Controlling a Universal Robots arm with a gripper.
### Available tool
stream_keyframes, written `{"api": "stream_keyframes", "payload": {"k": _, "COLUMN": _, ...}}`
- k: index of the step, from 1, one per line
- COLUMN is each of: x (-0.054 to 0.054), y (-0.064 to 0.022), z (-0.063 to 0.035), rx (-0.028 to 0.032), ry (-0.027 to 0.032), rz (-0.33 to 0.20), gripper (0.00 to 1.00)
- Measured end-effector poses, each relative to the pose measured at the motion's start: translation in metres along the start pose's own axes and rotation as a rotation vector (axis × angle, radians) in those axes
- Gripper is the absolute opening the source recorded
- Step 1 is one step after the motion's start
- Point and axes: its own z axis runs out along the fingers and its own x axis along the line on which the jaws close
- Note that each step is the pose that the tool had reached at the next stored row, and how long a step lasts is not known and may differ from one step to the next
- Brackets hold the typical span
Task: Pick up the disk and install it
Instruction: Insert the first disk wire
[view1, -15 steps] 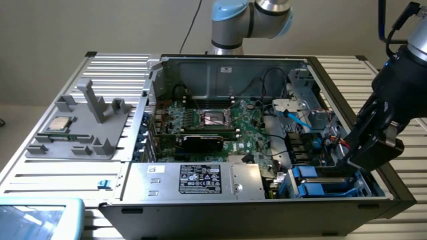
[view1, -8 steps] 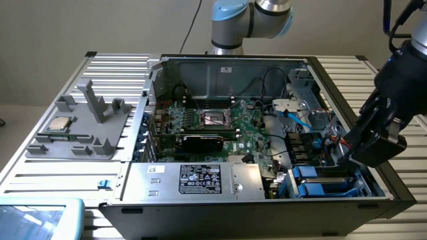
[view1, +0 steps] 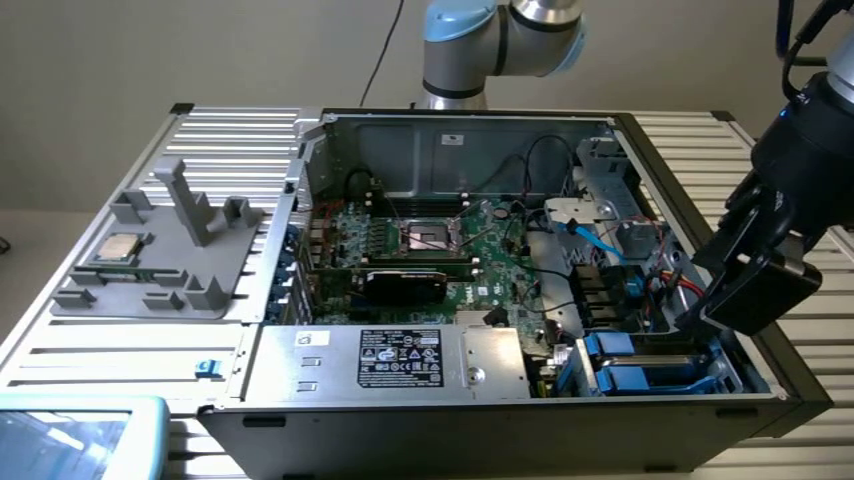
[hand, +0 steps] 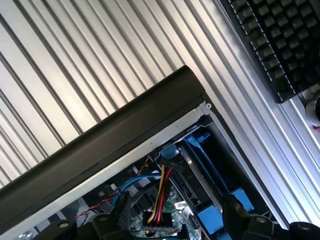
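Your gripper (view1: 715, 314) hangs over the front corner of the open computer case (view1: 467, 440) at the exterior view's right, just above the drive bay. From the wrist view you see its dark fingers (hand: 242, 220) spread wide apart with nothing clamped between them; red, yellow and blue cables (hand: 159, 192) show in the gap. You find the disk (view1: 615, 344) seated down in that bay, blue carrier tabs up. It lies just beside a second blue-fronted drive (view1: 651, 379) and below the gripper, not touching it as far as you can tell. Well apart, on the ribbed table (view1: 120, 350) at the exterior view's left, a grey fixture (view1: 160, 270) carries the small square processor chip (view1: 122, 247)
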Motion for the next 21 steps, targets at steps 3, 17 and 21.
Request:
{"api": "stream_keyframes", "payload": {"k": 3, "x": 0.0000, "y": 0.0000, "z": 0.0000, "rx": 0.0000, "ry": 0.0000, "rz": 0.000, "gripper": 0.82}}
{"api": "stream_keyframes", "payload": {"k": 17, "x": -0.0006, "y": -0.0007, "z": 0.0001, "rx": -0.0001, "ry": -0.0004, "rz": -0.007, "gripper": 0.82}}
{"api": "stream_keyframes", "payload": {"k": 21, "x": -0.0021, "y": -0.0012, "z": -0.0001, "rx": 0.0043, "ry": 0.0045, "rz": -0.036, "gripper": 0.82}}
